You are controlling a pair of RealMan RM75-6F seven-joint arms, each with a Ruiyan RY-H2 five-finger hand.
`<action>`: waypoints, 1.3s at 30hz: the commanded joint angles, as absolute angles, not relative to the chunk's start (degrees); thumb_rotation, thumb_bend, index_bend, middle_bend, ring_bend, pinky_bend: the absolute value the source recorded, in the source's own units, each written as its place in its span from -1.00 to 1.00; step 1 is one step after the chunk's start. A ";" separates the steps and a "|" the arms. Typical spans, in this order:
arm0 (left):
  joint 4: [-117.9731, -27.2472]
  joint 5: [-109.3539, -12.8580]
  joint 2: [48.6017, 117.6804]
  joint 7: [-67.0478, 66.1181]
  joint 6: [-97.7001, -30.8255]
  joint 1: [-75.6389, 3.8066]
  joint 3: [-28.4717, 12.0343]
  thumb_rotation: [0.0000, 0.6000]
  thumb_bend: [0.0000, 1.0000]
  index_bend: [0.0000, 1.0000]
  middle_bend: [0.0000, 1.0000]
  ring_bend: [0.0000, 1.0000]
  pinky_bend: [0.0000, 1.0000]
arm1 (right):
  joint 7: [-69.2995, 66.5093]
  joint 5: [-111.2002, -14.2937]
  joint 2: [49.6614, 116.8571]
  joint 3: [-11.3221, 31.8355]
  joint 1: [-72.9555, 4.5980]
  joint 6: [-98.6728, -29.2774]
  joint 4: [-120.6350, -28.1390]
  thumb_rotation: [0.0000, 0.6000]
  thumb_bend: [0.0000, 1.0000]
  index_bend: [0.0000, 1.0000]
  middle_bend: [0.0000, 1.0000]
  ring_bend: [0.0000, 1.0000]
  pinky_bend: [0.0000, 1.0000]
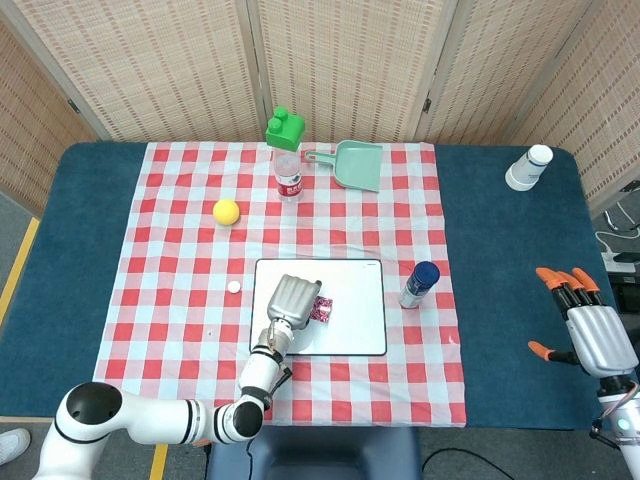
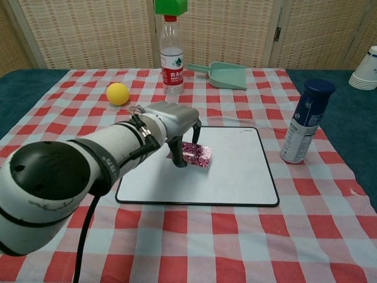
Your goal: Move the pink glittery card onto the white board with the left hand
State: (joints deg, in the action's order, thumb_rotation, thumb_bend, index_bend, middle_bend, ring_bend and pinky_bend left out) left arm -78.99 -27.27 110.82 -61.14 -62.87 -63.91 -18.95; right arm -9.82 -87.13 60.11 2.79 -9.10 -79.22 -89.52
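Your left hand (image 2: 177,121) holds the card (image 2: 197,154) over the board's (image 2: 235,183) left half. Ball (image 1: 226,211) sits behind and left of the board; bottle (image 1: 288,172) and dustpan (image 1: 357,164) behind it; can (image 1: 419,284) just beside its right edge. Right hand (image 1: 596,340) well apart, far right; cup stack (image 1: 528,167) at the far right corner.

A red-and-white checked cloth (image 1: 180,290) covers the middle of the blue counter (image 1: 500,250). A clear water bottle (image 1: 288,178) stands near the cloth's far edge, with a green block (image 1: 284,128) on its cap. Just right of the bottle lies a green dustpan (image 1: 355,165). Left of the bottle sits a yellow ball (image 1: 226,211). Toward the cloth's right edge stands a blue-capped can (image 1: 419,284). White cups (image 1: 528,167) sit off the cloth, far right.
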 commanded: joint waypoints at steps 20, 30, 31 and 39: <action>-83.57 -29.34 100.89 -58.00 -67.22 -58.52 -14.43 1.00 -0.56 -0.40 1.00 1.00 1.00 | -9.07 -87.06 60.44 2.73 -9.20 -78.94 -89.51 1.00 -1.00 -1.00 -0.78 -1.00 -1.00; -82.16 -30.42 95.72 -54.02 -64.74 -54.85 -11.81 1.00 -0.52 -0.23 1.00 1.00 1.00 | -7.31 -86.87 60.97 2.62 -9.51 -78.26 -89.90 1.00 -1.00 -1.00 -0.78 -1.00 -1.00; -81.82 -31.00 95.78 -53.33 -64.56 -54.57 -11.57 1.00 -0.51 -0.22 1.00 1.00 1.00 | -7.19 -86.80 60.99 2.62 -9.53 -78.19 -89.91 1.00 -1.00 -1.00 -0.78 -1.00 -1.00; -77.21 -36.46 97.38 -47.28 -63.19 -52.50 -10.10 1.00 -0.48 -0.22 1.00 1.00 1.00 | -6.99 -86.66 61.03 2.66 -9.51 -78.23 -89.94 1.00 -1.00 -1.00 -0.78 -1.00 -1.00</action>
State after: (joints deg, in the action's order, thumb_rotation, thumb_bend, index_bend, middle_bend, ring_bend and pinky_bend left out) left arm -78.04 -35.79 96.95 -48.06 -63.62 -52.95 -10.49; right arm -7.00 -86.65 61.03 2.66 -9.51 -78.23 -89.94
